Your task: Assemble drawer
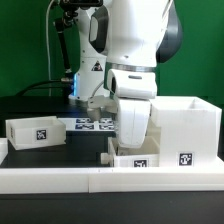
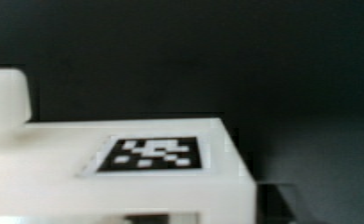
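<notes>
A small white tray [image 1: 38, 132] with a square tag stands at the exterior view's left. The tall hollow casing [image 1: 190, 122] stands at the right, tag on its front. A second tagged tray [image 1: 137, 160] lies low beside the casing, just behind the front rail. My gripper [image 1: 119, 148] is down at this tray, its fingers mostly hidden by the tray's front wall. In the wrist view a white tagged part [image 2: 156, 153] fills the lower frame very close up, and a white block [image 2: 1, 100] rises beside it. The jaws do not show clearly.
The marker board [image 1: 93, 125] lies flat on the black table behind my hand. A long low white rail [image 1: 80, 182] runs along the front edge. A green wall and a stand with cables are at the back.
</notes>
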### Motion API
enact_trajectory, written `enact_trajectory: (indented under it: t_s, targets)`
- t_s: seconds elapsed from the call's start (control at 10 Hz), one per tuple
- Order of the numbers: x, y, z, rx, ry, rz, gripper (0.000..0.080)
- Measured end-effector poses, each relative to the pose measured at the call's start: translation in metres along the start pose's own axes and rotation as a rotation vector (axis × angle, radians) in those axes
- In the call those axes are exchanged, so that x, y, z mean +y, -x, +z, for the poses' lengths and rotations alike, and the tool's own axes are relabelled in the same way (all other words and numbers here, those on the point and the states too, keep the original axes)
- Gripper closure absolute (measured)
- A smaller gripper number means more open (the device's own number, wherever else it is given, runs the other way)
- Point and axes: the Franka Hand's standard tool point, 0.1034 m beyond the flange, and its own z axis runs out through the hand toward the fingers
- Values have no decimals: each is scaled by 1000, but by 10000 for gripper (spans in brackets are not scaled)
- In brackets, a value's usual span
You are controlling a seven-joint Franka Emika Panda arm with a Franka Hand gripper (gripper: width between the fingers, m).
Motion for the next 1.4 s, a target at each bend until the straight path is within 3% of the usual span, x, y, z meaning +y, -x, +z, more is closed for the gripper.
enact_trajectory:
  t_s: [0.1,0.2,0.3,0.6,0.9,1.1,1.4]
  targets:
    - [0,-1,-1,1,1,0,509]
    - [1,-3,-3,2,5,2,308]
    - [4,-3,-7,2,11,1,202]
    - [12,0,-31,-8,7,6,153]
    - [30,16,-49,-18,12,12,151]
    - [45,39,-45,-28,-2,-28,151]
    - [52,44,-38,-26,7,-86,151]
